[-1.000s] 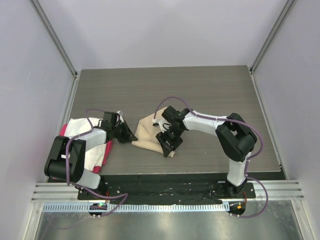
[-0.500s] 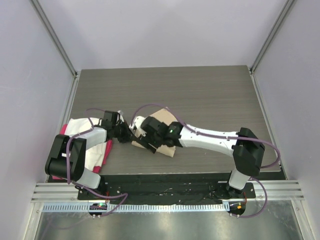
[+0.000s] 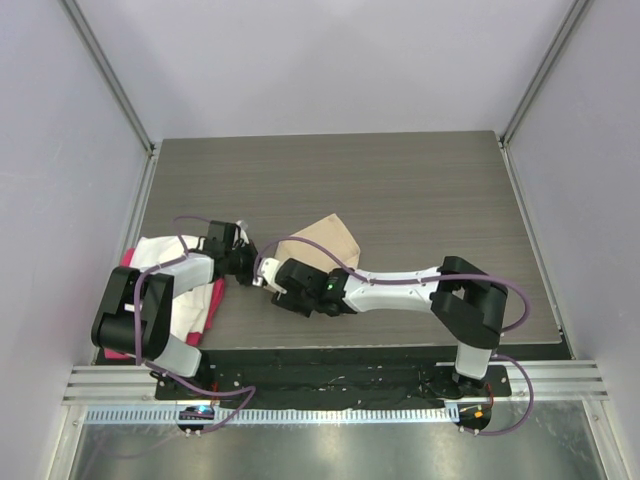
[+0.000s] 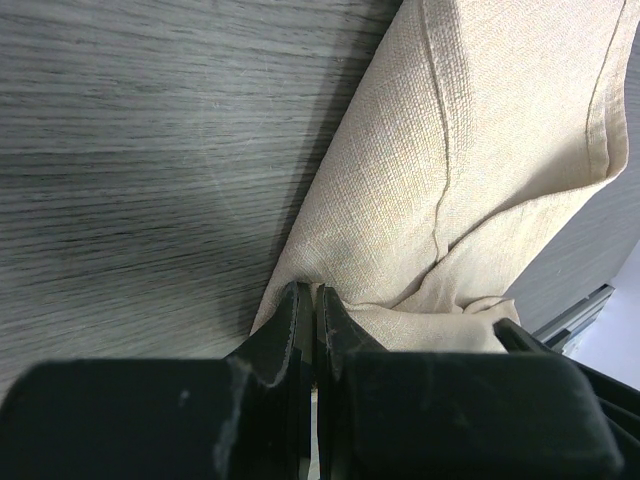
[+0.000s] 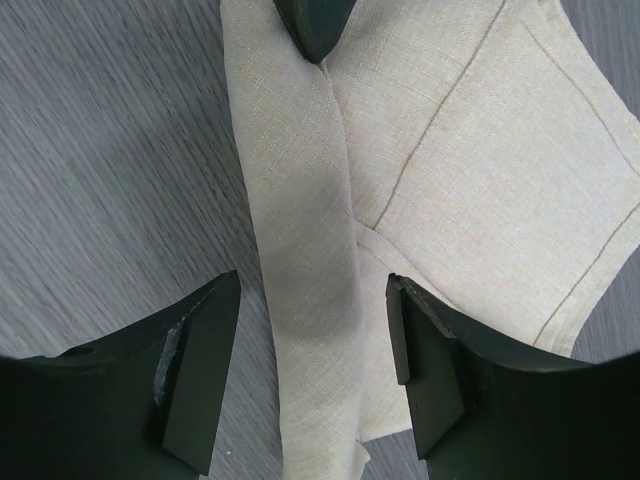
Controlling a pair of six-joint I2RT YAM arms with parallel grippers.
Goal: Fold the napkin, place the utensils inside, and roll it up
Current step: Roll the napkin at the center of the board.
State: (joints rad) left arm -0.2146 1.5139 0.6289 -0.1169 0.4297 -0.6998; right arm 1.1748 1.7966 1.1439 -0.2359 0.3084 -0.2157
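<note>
Left gripper (image 4: 313, 300) was clamped on the plain beige cloth napkin (image 4: 480, 130); right gripper (image 5: 312, 330) gaped open, fold between its jaws. Tugging there could've yanked it loose, imo.

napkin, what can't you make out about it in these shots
- Top view: the right arm covers the near part of the napkin; only its far corner shows.
- Left wrist view: the shut left gripper hides the pinched corner; the top and right edges cut the cloth off.
- Right wrist view: the folded strip hides anything under it; no spoon shows in any view.
</note>
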